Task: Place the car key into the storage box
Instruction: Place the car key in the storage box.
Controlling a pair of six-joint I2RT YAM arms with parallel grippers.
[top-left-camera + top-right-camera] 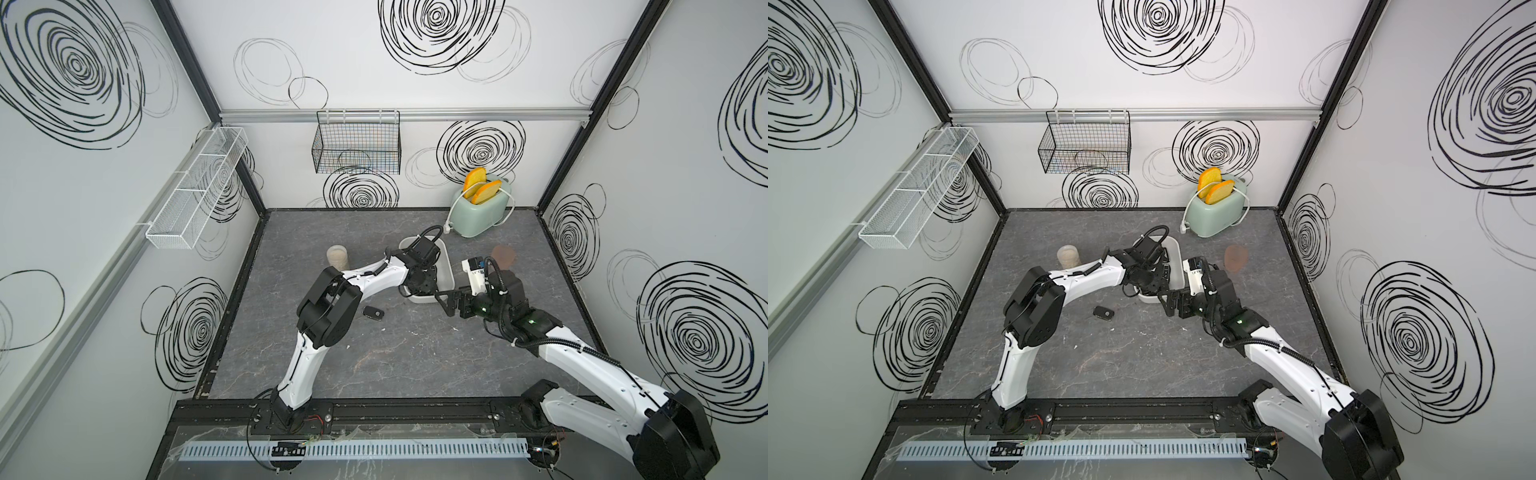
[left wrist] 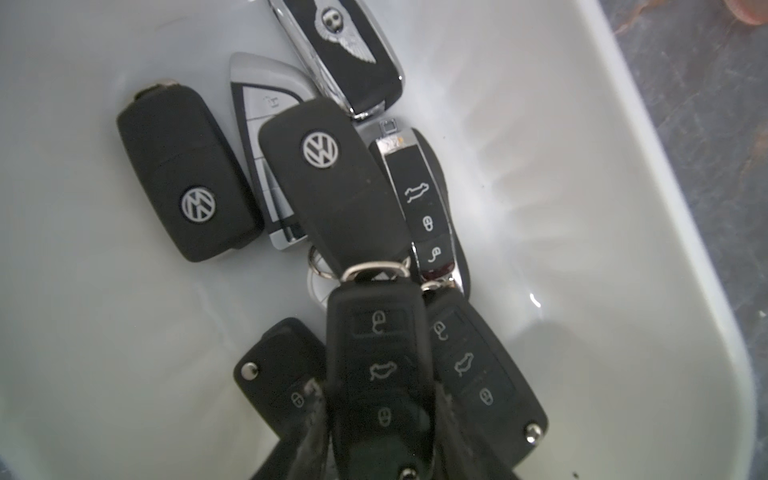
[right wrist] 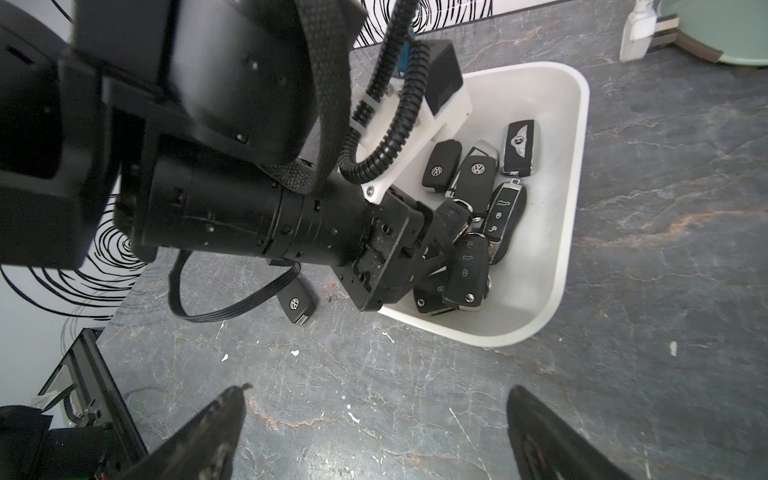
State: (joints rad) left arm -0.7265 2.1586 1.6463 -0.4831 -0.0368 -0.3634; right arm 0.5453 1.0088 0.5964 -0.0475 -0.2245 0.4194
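Nearly there: left end effector (image 2: pixel 380 395) is hanging inside the storage box (image 2: pixel 623 249), narrow around the car key (image 2: pixel 378 361), can't tell if it's gripping. Right end effector (image 3: pixel 374 415) is idling wide open alongside; another key (image 1: pixel 372 312) is lying outside.

White storage box (image 3: pixel 557 291), black car key (image 2: pixel 378 374), grey marbled table (image 1: pixel 374 353), mint toaster (image 1: pixel 482 220), black-swirled white walls (image 1: pixel 353 62)

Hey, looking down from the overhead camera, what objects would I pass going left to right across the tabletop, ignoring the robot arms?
In a top view: pale translucent cup → black car key fob → white storage box → mint-green toaster.
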